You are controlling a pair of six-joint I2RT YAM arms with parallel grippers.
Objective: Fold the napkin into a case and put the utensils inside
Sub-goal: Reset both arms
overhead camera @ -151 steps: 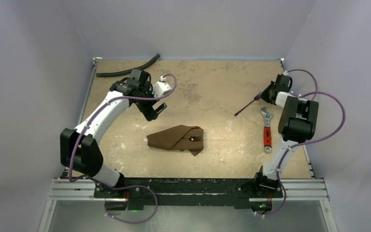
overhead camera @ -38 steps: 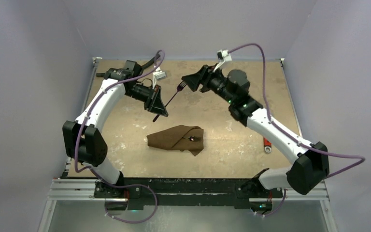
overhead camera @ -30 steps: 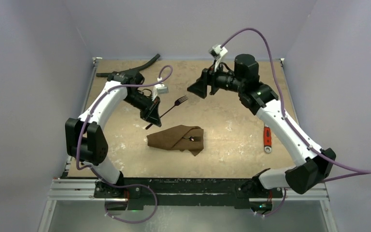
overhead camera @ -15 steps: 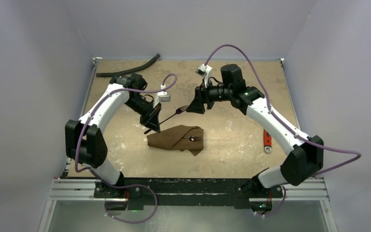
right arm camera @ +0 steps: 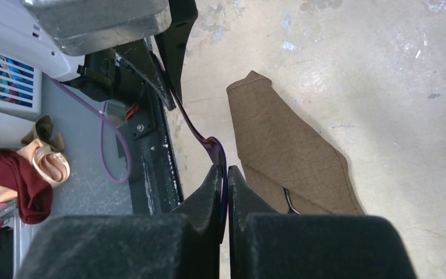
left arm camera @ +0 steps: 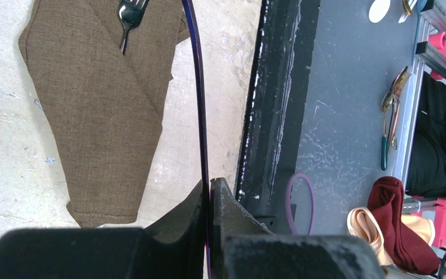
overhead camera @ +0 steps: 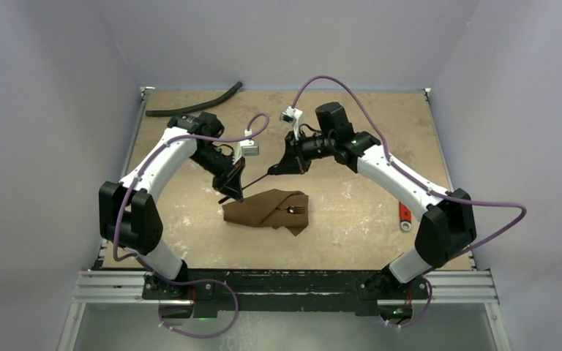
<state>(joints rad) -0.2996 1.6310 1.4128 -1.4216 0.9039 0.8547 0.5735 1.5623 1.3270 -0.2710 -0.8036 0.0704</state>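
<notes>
The brown napkin [overhead camera: 263, 208] lies folded at mid-table, with one fork [overhead camera: 295, 210] tucked in its fold. A second dark purplish fork [overhead camera: 257, 178] hangs in the air just behind it, held at both ends. My left gripper [overhead camera: 232, 190] is shut on its handle, which runs up from the jaws in the left wrist view as a thin handle [left arm camera: 200, 104]. My right gripper [overhead camera: 281, 166] is shut on the tine end, with the fork's neck [right arm camera: 213, 145] coming out of my closed right gripper [right arm camera: 225, 172]. The napkin [right arm camera: 287, 142] lies just below.
A long black hose [overhead camera: 194, 103] lies at the back left. An orange-handled wrench [overhead camera: 405, 213] rests at the right, partly behind the right arm. The table's black front rail [left arm camera: 267, 116] is close to the left gripper's view.
The right arm swung left towards the left gripper and its jaws closed on the fork's tine end. The left gripper kept hold of the handle and dropped slightly towards the napkin.
</notes>
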